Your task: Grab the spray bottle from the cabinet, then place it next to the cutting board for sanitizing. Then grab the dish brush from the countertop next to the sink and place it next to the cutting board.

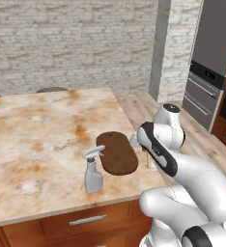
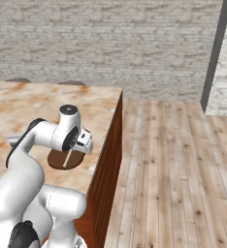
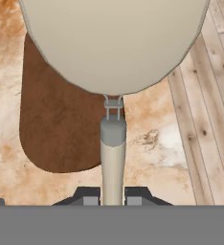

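My gripper (image 3: 112,197) is shut on the handle of the dish brush (image 3: 112,158). The brush's round pale head (image 3: 114,43) points away from the hand. The brush hangs down as a thin stick (image 2: 66,159) below the hand (image 2: 80,141), at the right side of the dark brown oval cutting board (image 1: 117,153). Whether it touches the countertop (image 1: 37,135) I cannot tell. The pale grey spray bottle (image 1: 92,172) stands upright on the countertop, just left of the board's near end. The arm hides part of the board (image 2: 56,159).
The countertop's right edge (image 2: 116,121) drops to a wooden floor (image 2: 173,169) just beyond the hand. A drawer front with a metal handle (image 1: 88,220) runs below the near edge. Steel appliances (image 1: 206,91) stand at the far right. Bare countertop spreads left of the board.
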Tool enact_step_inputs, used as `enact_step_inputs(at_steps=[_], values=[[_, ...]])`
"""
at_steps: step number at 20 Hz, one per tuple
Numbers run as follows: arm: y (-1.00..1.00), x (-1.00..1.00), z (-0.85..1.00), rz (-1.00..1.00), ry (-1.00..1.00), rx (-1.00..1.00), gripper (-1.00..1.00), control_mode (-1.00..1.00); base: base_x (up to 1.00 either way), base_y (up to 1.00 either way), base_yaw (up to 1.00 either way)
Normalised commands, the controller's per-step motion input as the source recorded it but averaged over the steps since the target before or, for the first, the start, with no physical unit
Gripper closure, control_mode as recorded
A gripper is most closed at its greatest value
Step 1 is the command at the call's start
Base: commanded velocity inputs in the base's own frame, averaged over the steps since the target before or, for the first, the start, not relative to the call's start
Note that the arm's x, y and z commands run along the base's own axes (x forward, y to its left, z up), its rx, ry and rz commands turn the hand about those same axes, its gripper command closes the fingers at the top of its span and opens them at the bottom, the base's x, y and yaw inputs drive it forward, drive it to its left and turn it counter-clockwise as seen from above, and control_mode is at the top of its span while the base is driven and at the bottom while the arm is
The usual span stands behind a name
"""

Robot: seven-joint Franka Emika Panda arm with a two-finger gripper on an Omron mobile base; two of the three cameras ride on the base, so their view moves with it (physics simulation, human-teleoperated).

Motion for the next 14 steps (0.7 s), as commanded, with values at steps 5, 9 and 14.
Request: enact_step_inputs(at_steps=[5, 9, 14], values=[[-0.1, 0.89, -0.32, 0.22, 0.05, -0.01, 1.0, -1.0, 0.0, 0.0, 0.0], [-0.05, 0.53, -0.21, 0.18, 0.0, -0.05, 1.0, -1.0, 0.0, 0.0, 0.0], [-0.03, 0.27, -0.16, 0.01, 0.0, -0.05, 1.0, -1.0, 0.0, 0.0, 0.0]])
